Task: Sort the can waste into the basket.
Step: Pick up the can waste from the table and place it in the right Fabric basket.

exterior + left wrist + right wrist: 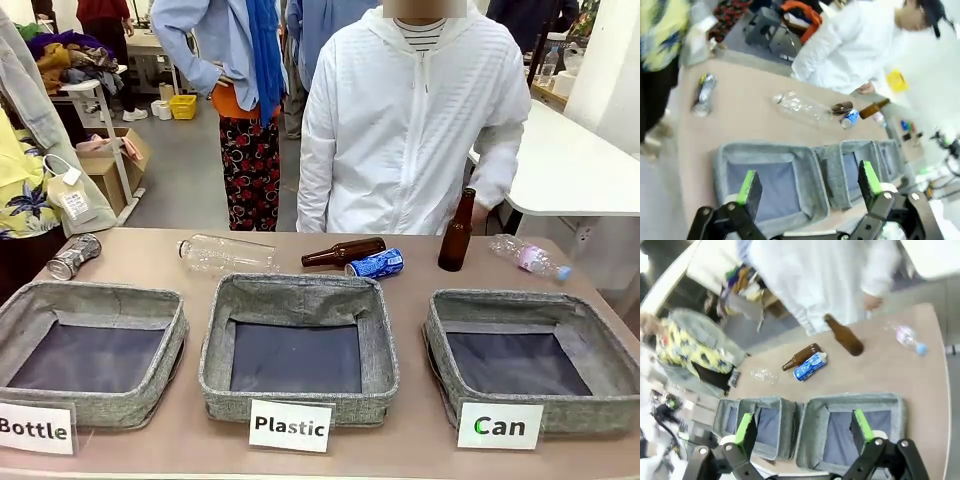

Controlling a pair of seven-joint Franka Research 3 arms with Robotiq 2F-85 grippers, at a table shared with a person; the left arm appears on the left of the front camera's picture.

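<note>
The blue can (375,264) lies on its side at mid-table, next to a lying brown bottle (343,252). The silver can (73,256) lies at the far left of the table. The "Can" basket (500,300) stands at the front right, with nothing in it. My right gripper (803,427) hangs open high up, short of that basket (850,402), with the blue can (810,366) beyond it. My left gripper (809,185) is open short of the "Bottle" basket (765,150), the silver can (703,94) off to its upper left. Nothing is between either pair of fingers.
The "Plastic" basket (298,290) stands in the middle and the "Bottle" basket (90,295) at the left. A brown bottle (457,232) stands upright behind the "Can" basket. Clear plastic bottles (225,254) (530,257) lie on the table. A person in a white jacket (410,130) stands at the far side.
</note>
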